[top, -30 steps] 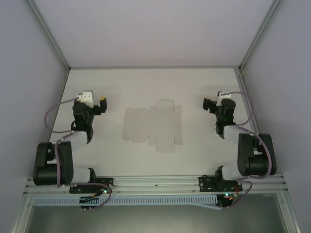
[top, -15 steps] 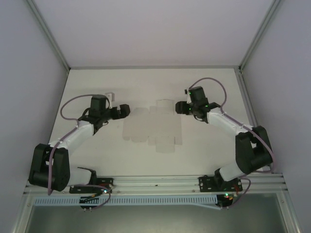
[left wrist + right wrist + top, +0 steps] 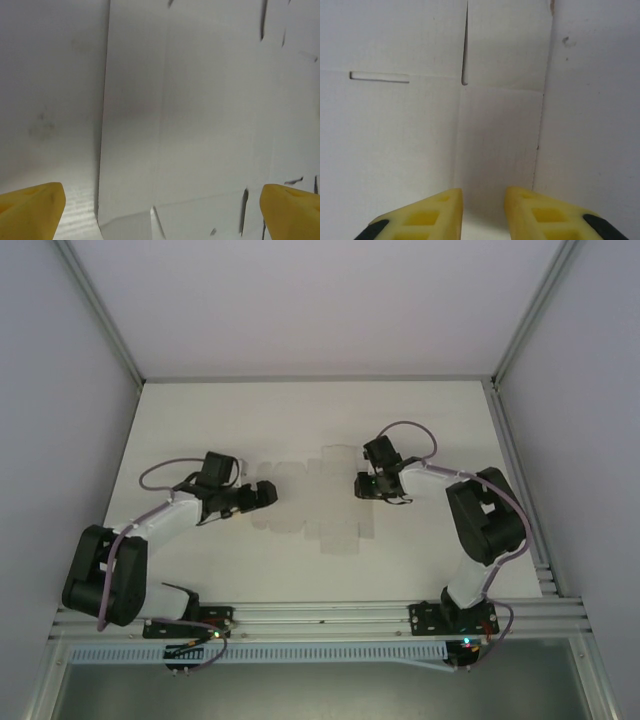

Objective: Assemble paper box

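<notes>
The paper box (image 3: 315,502) lies flat and unfolded in the middle of the white table, a pale card with creased panels and small flaps. My left gripper (image 3: 268,493) hangs at the card's left edge, pointing right. In the left wrist view it (image 3: 160,222) is wide open, with the card (image 3: 200,115) spread below between the yellow fingertips (image 3: 32,210). At the card's right edge, my right gripper (image 3: 362,487) points down. In the right wrist view it (image 3: 482,212) is open by a narrow gap over a narrow right-hand panel of the paper box (image 3: 495,135); contact cannot be judged.
The white table (image 3: 430,420) is bounded by pale walls and aluminium frame posts (image 3: 100,315). A metal rail (image 3: 320,618) runs along the near edge, where both arm bases are bolted.
Both arms have swung inward from the table's sides. The left gripper has reached the card's left edge, and the right gripper has come down onto its right edge. The card has not moved.
</notes>
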